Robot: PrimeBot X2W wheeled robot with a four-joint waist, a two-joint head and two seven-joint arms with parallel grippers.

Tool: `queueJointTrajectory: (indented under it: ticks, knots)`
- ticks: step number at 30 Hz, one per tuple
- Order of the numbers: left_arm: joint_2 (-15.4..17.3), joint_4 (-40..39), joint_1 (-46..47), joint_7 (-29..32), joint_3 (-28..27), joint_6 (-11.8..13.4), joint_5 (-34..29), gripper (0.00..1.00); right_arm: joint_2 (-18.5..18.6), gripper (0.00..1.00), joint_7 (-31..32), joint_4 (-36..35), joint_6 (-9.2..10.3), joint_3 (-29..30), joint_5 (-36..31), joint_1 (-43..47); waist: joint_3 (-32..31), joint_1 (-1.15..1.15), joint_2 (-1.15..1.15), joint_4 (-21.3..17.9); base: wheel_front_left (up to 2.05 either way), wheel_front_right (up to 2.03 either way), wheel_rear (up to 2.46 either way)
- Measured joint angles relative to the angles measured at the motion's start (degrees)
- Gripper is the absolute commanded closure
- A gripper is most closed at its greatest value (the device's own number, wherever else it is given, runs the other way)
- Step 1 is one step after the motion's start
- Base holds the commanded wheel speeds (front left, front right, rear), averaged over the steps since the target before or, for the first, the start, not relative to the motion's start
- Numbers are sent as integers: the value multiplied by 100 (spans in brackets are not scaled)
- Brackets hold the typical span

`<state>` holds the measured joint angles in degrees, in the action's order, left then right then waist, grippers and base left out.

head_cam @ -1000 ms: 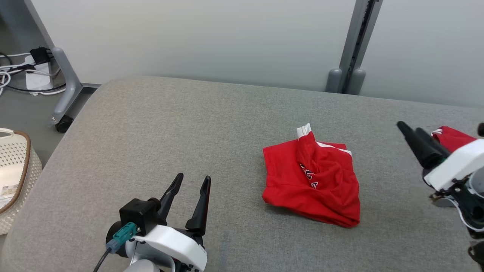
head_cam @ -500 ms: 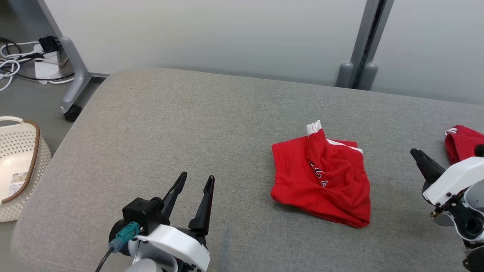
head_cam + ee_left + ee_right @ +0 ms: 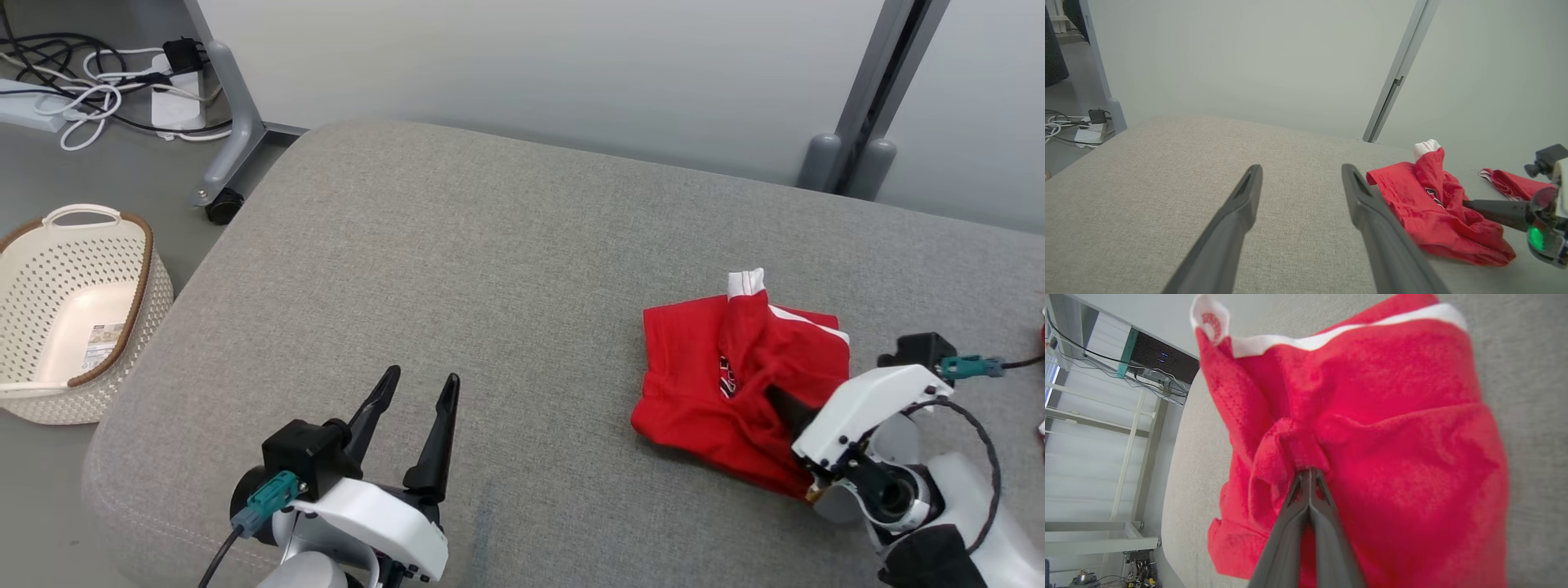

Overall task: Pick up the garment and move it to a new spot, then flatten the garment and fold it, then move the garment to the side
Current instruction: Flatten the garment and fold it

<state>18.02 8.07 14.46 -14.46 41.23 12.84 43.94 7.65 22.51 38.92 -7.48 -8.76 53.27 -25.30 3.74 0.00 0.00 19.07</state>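
Note:
A crumpled red garment [image 3: 702, 384] with white trim lies on the right part of the grey padded table [image 3: 490, 269]. My right gripper [image 3: 771, 394] reaches into it from the right, its fingers shut on a bunched fold near the middle. The right wrist view shows the closed tips [image 3: 1309, 470] pinching a knot of the red garment [image 3: 1392, 428]. In the left wrist view, the garment [image 3: 1429, 208] lies to the right with the right gripper [image 3: 1466, 203] poking into it. My left gripper [image 3: 423, 377] is open above the table's front left, well apart from the cloth, fingers [image 3: 1241, 204] spread and empty.
A cream perforated basket [image 3: 155, 294] stands on the floor left of the table. Cables and a power strip [image 3: 98, 90] lie by a castor leg [image 3: 220, 204]. A grey post [image 3: 865, 155] stands behind the table. A second red cloth [image 3: 1511, 183] lies further right.
The camera has turned, shifting the whole picture. My right gripper came in from the right of the garment, went into its folds and shut on them. The left gripper held still, open.

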Motion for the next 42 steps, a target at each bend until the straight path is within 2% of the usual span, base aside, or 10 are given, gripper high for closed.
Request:
queueJointTrajectory:
  ticks: [6,13,15,21,26,33,38,42]
  knots:
    - [33,4,-8,-1,-22,32,2,0,-163,100,-55,-654,0,-664,368,127,0,0,0,-1,0,0,0]
    - [4,24,-18,-2,-14,34,5,0,-243,100,308,-1428,0,-1574,817,385,-37,0,0,-115,0,0,0]
    - [3,25,-18,-2,-16,34,9,0,-236,100,319,-1571,0,-1627,889,416,-48,0,0,-132,0,0,0]
    - [1,32,-25,-3,-15,35,44,0,160,100,30,-2236,0,-1697,1079,447,-100,0,0,-221,0,0,0]
    - [-13,32,-74,-18,-8,40,46,0,635,100,-260,-2497,0,-1381,1135,511,-133,0,0,-269,0,0,0]
    - [-34,20,-82,-19,14,38,45,0,1170,100,-539,-2249,0,-701,1126,584,-54,0,0,-256,0,0,0]
    - [-87,32,-37,-20,42,23,44,0,1234,100,-387,-1562,0,-497,1098,332,95,0,0,-158,0,0,0]
    - [-103,96,7,-21,21,-15,44,0,1114,100,-18,-929,1,-523,1068,61,202,0,0,-22,0,0,0]
